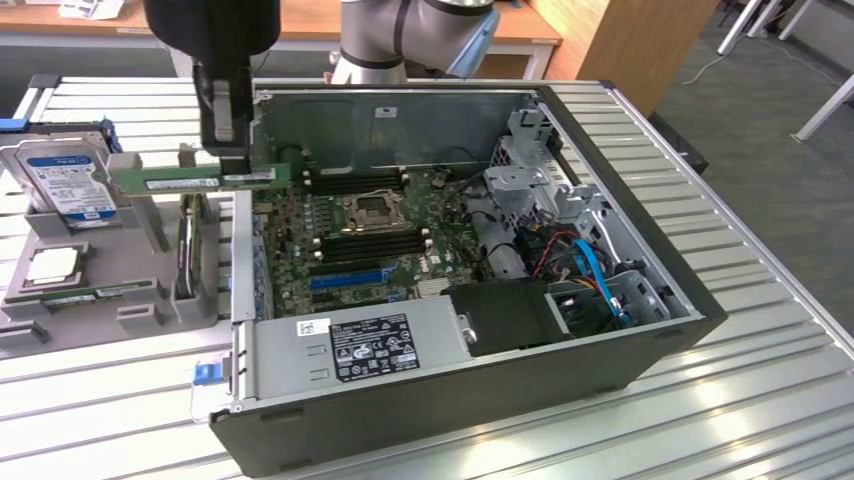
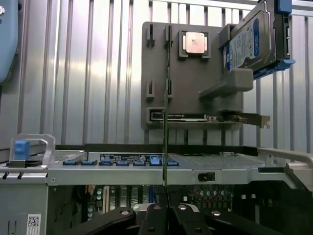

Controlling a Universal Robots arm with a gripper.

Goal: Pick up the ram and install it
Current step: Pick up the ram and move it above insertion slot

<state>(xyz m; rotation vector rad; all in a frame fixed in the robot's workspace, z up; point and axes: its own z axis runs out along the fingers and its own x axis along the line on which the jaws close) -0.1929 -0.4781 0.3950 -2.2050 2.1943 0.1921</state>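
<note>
The exterior view looks steeply down, from some way off, on the open computer case (image 1: 441,400) and the surface (image 1: 747,420). The wrist view sits close behind the tool (image 2: 165,208), facing out over the case's rim; both share the grey holder (image 1: 147,315), hard drive (image 1: 60,180) and memory stick (image 1: 187,181).

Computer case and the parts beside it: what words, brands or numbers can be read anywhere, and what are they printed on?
No text can be read; all of it is too small.
Black label on the power supply: print and marks, unreadable.
White sticker beside it: unreadable.
Blue-and-white label on the hard drive: unreadable.
White label on the ram: unreadable.
Code sticker, wrist view: no legible words.
</note>
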